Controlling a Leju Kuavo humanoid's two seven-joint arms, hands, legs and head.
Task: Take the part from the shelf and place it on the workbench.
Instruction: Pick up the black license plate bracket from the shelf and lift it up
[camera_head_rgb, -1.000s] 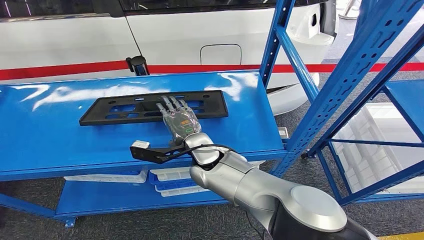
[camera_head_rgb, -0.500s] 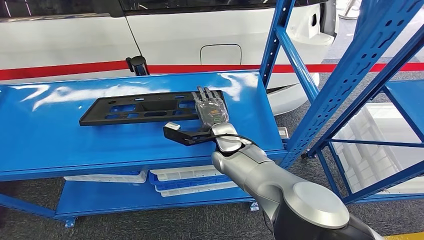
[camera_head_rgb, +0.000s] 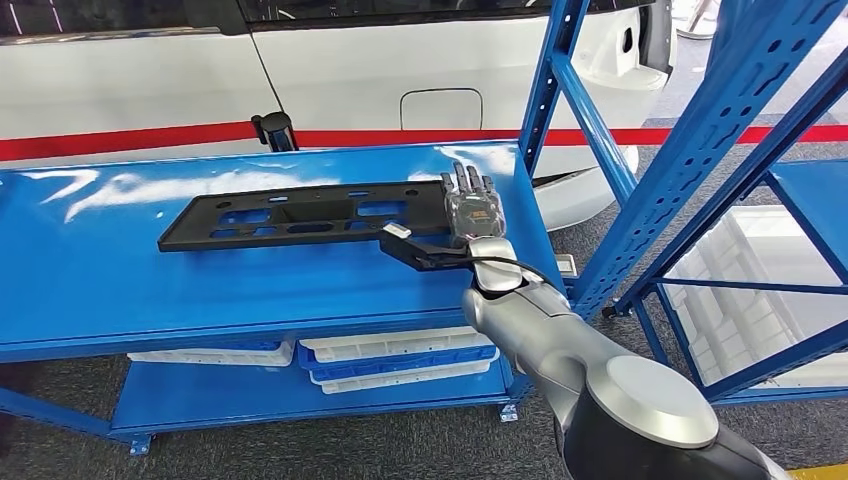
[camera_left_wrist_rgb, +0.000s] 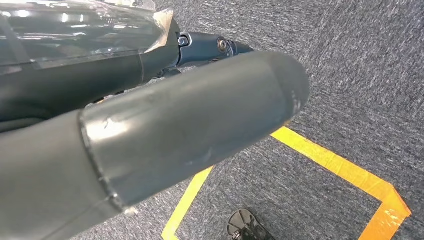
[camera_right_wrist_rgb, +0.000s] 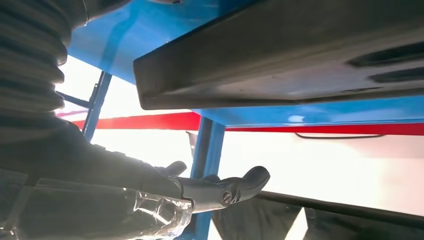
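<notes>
One long black part (camera_head_rgb: 300, 214) lies flat on the blue shelf (camera_head_rgb: 120, 270); we judge it stiff, light plastic, best gripped by its end. Our right hand (camera_head_rgb: 472, 212) hovers there, fingers apart, empty.

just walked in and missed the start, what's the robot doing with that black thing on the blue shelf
The robot's right hand is stretched out, fingers apart, at the right end of a long black plastic panel that lies flat on the blue shelf. It holds nothing, so the part has not been lifted. The left hand hangs down over grey carpet marked with yellow tape. A white car is parked behind the shelf.
</notes>
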